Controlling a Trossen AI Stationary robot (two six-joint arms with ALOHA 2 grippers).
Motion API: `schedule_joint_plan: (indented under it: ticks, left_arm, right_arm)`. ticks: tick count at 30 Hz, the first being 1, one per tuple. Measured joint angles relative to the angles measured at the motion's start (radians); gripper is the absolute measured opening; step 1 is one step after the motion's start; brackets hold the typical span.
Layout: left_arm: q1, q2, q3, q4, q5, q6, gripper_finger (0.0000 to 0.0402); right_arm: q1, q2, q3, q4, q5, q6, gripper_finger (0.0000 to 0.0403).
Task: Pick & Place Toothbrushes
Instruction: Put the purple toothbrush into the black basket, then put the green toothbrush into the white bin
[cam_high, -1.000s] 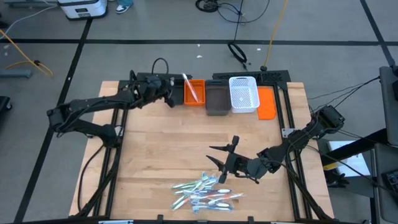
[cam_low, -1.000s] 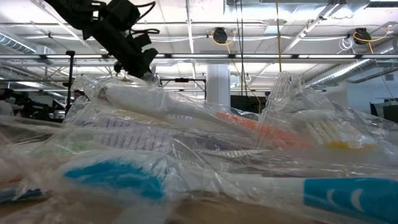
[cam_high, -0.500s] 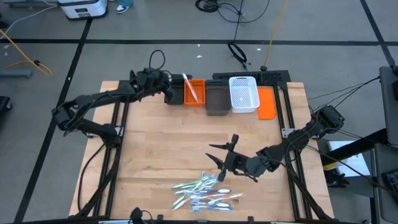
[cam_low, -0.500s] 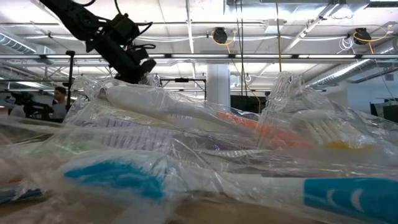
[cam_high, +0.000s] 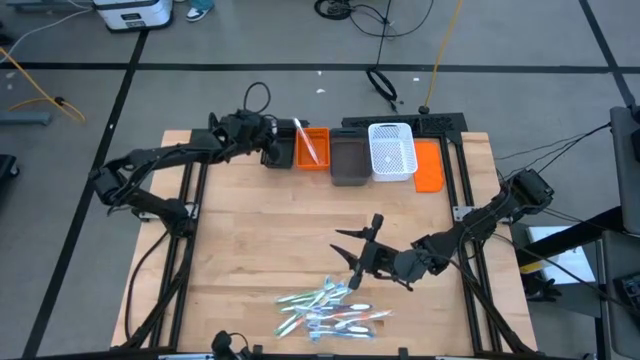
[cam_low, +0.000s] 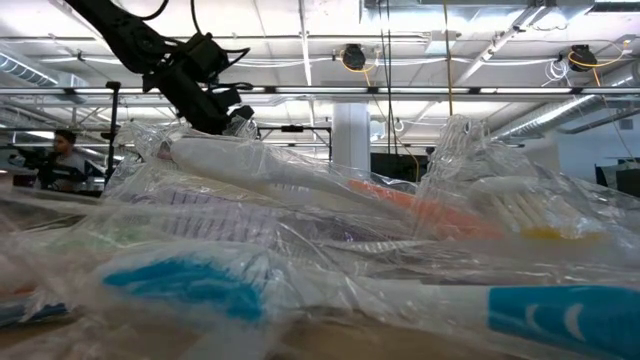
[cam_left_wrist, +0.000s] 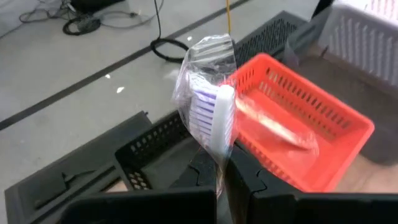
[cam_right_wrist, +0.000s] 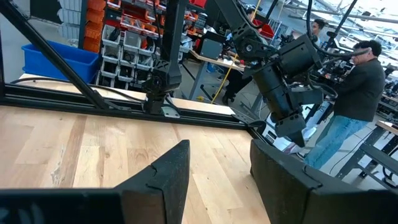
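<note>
two dark, slim jointed arms, matte black, with black cables looping off the left arm (cam_high: 160, 165); right arm (cam_high: 470, 235) bears broad black fingers (cam_right_wrist: 163, 177).

Left gripper (cam_high: 272, 150) is parked just left of the orange bin (cam_high: 311, 148) at the back of the wooden table (cam_high: 250, 240), with a wrapped toothbrush (cam_high: 306, 140) sticking up over that bin. Right gripper (cam_high: 352, 255), fingers spread, hovers high up behind the pile of toothbrushes (cam_high: 330, 310) near the front edge.
</note>
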Motion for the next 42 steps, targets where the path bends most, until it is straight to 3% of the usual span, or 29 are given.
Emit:
schedule_joint_plan:
  ticks: [28, 42]
  left_arm:
    - [0.000, -0.001, 0.000, 0.012, -0.061, -0.050, 0.0153]
    - [-0.003, -0.001, 0.000, 0.012, -0.061, -0.044, 0.0161]
  right_arm:
    - [0.000, 0.000, 0.000, -0.001, 0.000, 0.000, 0.0160]
    - [0.000, 0.000, 0.000, -0.001, 0.000, 0.000, 0.0160]
